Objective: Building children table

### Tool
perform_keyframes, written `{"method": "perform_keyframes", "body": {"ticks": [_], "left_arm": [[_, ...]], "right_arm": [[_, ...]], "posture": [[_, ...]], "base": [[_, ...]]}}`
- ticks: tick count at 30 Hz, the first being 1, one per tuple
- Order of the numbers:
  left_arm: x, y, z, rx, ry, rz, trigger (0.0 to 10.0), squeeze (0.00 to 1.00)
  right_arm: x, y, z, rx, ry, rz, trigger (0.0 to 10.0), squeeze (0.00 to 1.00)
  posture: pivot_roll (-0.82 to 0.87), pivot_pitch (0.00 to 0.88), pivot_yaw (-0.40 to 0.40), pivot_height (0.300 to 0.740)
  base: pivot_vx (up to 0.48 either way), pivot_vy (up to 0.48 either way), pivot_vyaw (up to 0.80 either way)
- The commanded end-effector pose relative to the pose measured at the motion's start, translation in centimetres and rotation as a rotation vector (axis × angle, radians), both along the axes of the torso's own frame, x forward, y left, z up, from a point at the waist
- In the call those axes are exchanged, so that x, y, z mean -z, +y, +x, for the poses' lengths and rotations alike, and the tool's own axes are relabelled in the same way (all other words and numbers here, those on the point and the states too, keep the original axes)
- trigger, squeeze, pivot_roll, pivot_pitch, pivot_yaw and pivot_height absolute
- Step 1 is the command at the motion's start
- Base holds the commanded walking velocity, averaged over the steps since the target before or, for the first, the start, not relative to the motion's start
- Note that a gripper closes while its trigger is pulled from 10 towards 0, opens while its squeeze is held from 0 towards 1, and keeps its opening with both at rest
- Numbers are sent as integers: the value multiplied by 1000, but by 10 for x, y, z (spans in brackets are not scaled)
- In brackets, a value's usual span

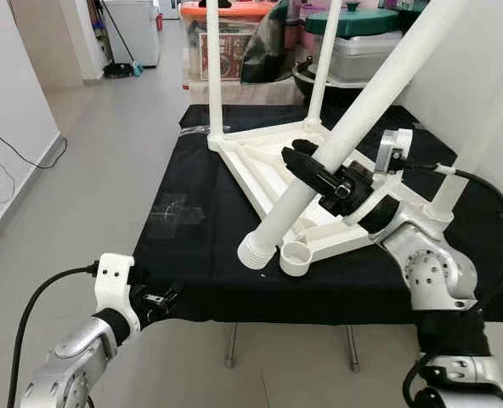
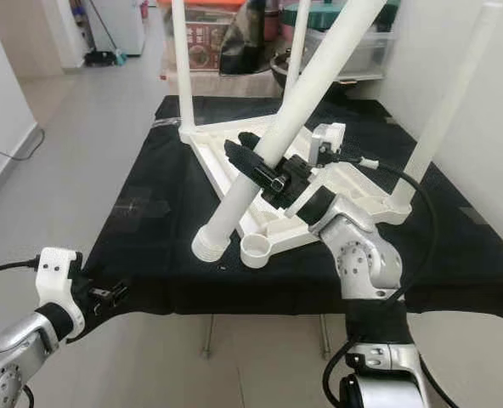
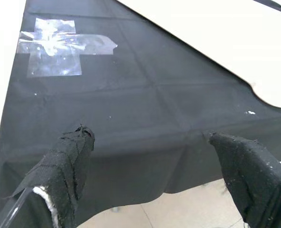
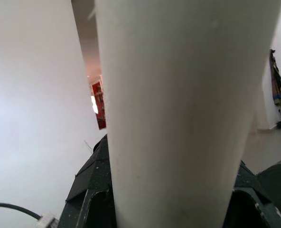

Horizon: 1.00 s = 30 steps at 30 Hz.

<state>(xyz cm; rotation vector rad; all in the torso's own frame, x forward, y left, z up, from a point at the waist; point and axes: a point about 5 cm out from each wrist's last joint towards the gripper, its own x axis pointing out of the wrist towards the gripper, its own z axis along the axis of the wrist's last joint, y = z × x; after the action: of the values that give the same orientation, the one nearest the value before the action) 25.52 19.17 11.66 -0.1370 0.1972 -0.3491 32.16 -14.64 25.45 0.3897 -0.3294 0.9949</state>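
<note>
The white plastic children's table top [image 1: 260,166] lies upside down on the black-covered bench [image 1: 192,255], spread from the bench's middle toward its right edge, with three white legs standing upright in its corner sockets: far left [image 1: 215,68], far middle [image 1: 324,59] and right [image 2: 445,119]. A fourth white leg [image 1: 353,127] is tilted steeply, its ribbed threaded end [image 1: 255,252] in the air near the bench's front edge, just beside the open round socket [image 1: 296,257] at the top's near corner.

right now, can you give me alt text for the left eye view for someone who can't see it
The right gripper is shut on a loose white table leg, its ribbed end beside the empty corner socket of an upturned white table frame on a black cloth. The left gripper hangs at the cloth's near edge.
</note>
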Motion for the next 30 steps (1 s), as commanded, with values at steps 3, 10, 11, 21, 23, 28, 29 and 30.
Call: {"method": "perform_keyframes", "body": {"ticks": [3, 10, 11, 21, 23, 28, 29, 30], "left_arm": [[3, -3, 1, -9, -2, 13, 10000, 0], [4, -8, 3, -5, -10, 1, 10000, 0], [4, -9, 3, -2, -9, 0, 10000, 0], [6, -15, 4, 1, -9, -9, 10000, 0], [7, -17, 4, 1, -8, -11, 10000, 0], [9, -21, 4, 14, -3, -16, 10000, 0], [9, -21, 4, 15, -2, -13, 10000, 0], [9, -21, 4, 15, -2, -13, 10000, 0]], "right_arm": [[-4, 5, -9, -66, -25, 67, 0, 0], [-14, 15, -31, -262, -78, 137, 0, 0], [-21, 16, -36, -304, -89, 194, 0, 0], [-50, 30, -63, -595, -150, 536, 0, 0], [-48, 35, -70, -642, -170, 493, 0, 0], [-43, 41, -81, -728, -176, 401, 0, 0], [-41, 43, -83, -742, -170, 388, 0, 0], [-41, 43, -83, -742, -170, 388, 0, 0]], "posture": [[95, 0, -25, 740], [91, 0, -18, 740], [92, 0, -17, 740], [97, 0, -25, 740], [98, 0, -25, 740], [102, 0, -29, 740], [103, 0, -31, 740], [103, 0, -31, 740]], "base": [[0, 0, 0], [0, 0, 0], [0, 0, 0], [0, 0, 0], [0, 0, 0], [0, 0, 0], [0, 0, 0], [0, 0, 0]]}}
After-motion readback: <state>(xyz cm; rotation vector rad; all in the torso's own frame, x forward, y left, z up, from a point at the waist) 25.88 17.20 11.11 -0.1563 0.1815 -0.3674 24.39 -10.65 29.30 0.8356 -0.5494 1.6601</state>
